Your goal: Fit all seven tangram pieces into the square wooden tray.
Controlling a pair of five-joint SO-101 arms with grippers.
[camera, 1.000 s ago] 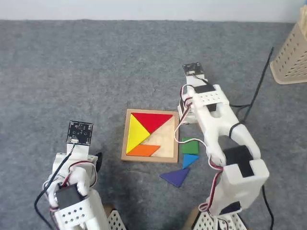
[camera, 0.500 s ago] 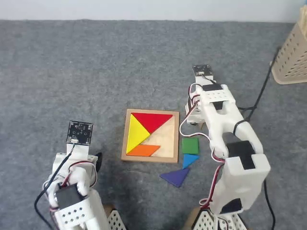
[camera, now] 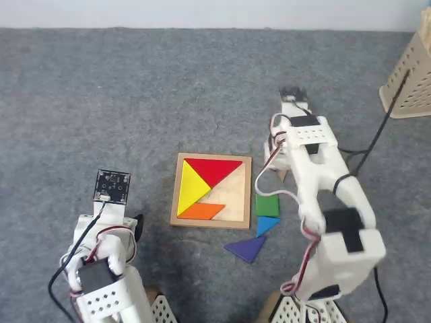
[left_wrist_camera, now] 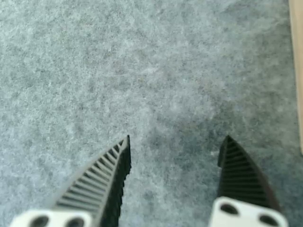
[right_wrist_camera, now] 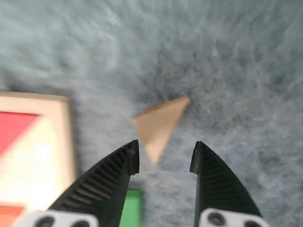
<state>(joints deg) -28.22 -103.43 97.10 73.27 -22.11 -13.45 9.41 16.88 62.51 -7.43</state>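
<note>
The square wooden tray holds a red triangle, a yellow triangle and an orange parallelogram. To its right on the carpet lie a green square, a blue triangle and a purple triangle. A tan triangle lies flat just ahead of my open right gripper, with the tray corner and the green square beside it. The right arm stands over that spot. My left gripper is open over bare carpet, left of the tray.
A beige slotted basket stands at the far right edge. Cables trail beside the right arm. Grey carpet stretches open behind and left of the tray. The tray's edge shows at the side of the left wrist view.
The right arm has swung to the right, away from the tray's right edge. The left arm and all the pieces have stayed still.
</note>
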